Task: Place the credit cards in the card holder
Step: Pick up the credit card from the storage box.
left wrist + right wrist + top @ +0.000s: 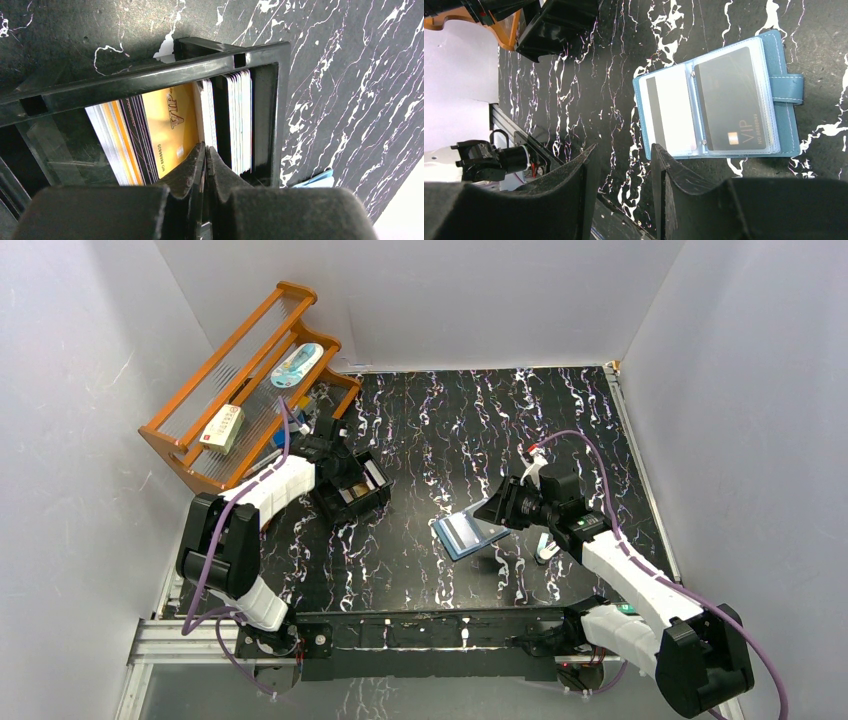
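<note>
- Left gripper: jaws pressed together, tips down inside the black box, among the upright credit cards.
- Tips sit at the lower edge of a pale card, just beside the orange VIP card. Cannot tell whether a card is pinched between them.
- More cards lean at the left of the box, with white, orange and dark edges.
- The box stands on the marbled table, near the wooden rack.
- Right gripper: jaws partly apart, nothing between them, just beside the card holder.
- The card holder lies open and flat on the table, snap tab sticking out.
- Its pockets show a white card with a black stripe, and a black VIP card.
</note>
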`<state>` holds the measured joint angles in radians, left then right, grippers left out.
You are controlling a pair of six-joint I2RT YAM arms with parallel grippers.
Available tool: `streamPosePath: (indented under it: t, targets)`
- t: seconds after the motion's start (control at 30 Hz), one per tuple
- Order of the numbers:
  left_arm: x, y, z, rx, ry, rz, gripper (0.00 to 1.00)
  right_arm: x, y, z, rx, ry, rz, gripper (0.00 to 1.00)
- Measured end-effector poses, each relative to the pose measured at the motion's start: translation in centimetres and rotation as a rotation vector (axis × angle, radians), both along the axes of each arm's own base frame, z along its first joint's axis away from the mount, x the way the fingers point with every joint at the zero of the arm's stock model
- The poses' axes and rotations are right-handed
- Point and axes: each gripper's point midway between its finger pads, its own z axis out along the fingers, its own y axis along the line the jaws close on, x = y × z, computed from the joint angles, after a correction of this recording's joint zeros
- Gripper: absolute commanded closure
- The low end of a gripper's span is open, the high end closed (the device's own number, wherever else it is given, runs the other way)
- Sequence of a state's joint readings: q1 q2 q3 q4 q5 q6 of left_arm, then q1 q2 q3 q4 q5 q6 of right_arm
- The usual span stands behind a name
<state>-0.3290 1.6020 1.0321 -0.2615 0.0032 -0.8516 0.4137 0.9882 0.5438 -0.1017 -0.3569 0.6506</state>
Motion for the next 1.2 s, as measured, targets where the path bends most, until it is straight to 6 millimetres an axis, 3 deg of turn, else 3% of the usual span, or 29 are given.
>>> streamPosePath:
  t: [0.57,1.0,1.1,1.2]
  targets:
    - [0.9,0.0,1.9,0.018,-0.020,-0.015,1.00,-0.1,0.2,-0.1,0.011,-0.004,0.010,0.50]
    - [-0.2,0.5,2.6,0.080,0.009,-0.110,1.00,-0.2,-0.7,-2.6,-0.060,0.037,-0.008,0.49]
    - [-0.8,0.4,3.8,0.072,-0.009,-0.135,1.00,-0.2,-1.4,-3.8,-0.118,0.058,-0.017,0.47]
    - [-1.4,0.3,6.3,0.048,-0.067,-0.156,1.00,-0.1,-1.8,-4.6,-0.156,0.074,-0.016,0.43]
